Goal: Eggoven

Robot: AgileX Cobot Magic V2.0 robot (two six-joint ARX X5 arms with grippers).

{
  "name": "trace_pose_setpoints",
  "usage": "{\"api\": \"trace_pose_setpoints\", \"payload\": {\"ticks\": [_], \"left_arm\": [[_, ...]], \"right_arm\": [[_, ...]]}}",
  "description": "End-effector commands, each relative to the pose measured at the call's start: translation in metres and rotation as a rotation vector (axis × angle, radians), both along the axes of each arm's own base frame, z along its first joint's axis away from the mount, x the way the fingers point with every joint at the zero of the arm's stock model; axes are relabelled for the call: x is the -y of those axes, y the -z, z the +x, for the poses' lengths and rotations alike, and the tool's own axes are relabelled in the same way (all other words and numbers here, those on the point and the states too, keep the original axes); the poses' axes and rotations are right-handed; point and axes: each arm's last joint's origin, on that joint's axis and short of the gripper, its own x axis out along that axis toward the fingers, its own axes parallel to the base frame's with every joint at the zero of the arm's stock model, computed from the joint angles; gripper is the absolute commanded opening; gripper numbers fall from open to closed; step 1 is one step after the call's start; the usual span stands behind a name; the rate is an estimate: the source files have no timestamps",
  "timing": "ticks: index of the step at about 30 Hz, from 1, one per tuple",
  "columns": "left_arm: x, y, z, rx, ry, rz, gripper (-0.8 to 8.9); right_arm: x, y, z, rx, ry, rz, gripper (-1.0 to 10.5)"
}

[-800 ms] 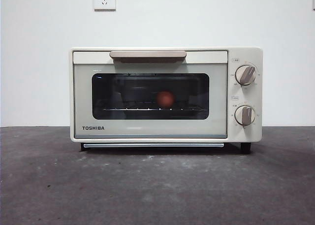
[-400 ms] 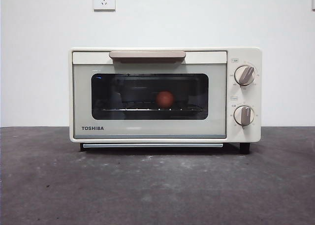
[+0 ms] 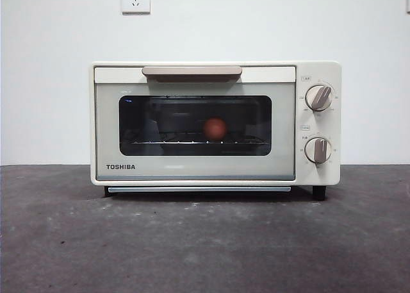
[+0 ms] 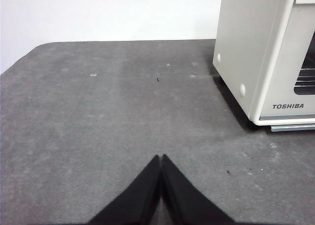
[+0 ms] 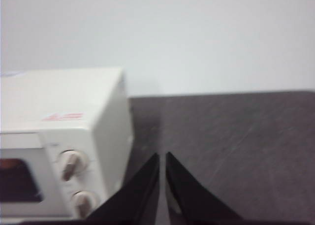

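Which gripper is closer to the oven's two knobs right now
Right. The right gripper hangs beside the oven's knob end, close to the knobs. The left gripper sits off the opposite, TOSHIBA-logo side.

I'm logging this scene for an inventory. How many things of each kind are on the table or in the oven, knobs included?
Toaster oven: 1
Round reddish thing, inside behind the window: 1
Knobs: 2
Total: 4

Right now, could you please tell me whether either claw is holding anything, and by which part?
Nothing is held: the left claw and right claw are both shut on nothing.
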Motion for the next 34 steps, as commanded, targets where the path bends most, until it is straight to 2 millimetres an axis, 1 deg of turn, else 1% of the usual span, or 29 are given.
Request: {"api": "trace_pose_setpoints", "payload": {"ticks": [1,4,8,11,17,26,34], "left_arm": [[0.0,0.009,0.001,-0.024,-0.001,-0.001,0.08],[0.0,0.009,0.001,-0.024,-0.001,-0.002,0.08],[0.0,0.009,0.001,-0.024,-0.001,-0.002,0.08],[0.0,0.009,0.001,-0.024,-0.001,-0.001,0.08],[0.0,0.009,0.001,-0.024,-0.002,-0.001,0.08],[0.0,0.009,0.001,-0.024,-0.002,-0.001,0.08],[0.0,0.009,0.001,-0.023,-0.001,-0.002,0.08]], "right_arm": [[0.003,0.021,-0.001,0.064,0.028,-0.022,0.1],[0.006,0.047,-0.003,0.096,0.057,-0.02,0.1],[0.009,0.076,-0.005,0.09,0.082,-0.022,0.1],[0.01,0.093,-0.005,0.08,0.094,-0.023,0.1],[0.01,0.118,-0.002,0.029,0.095,-0.015,0.1],[0.01,0.134,-0.004,-0.125,0.094,-0.014,0.1],[0.01,0.131,-0.003,-0.099,0.094,-0.014,0.1]]}}
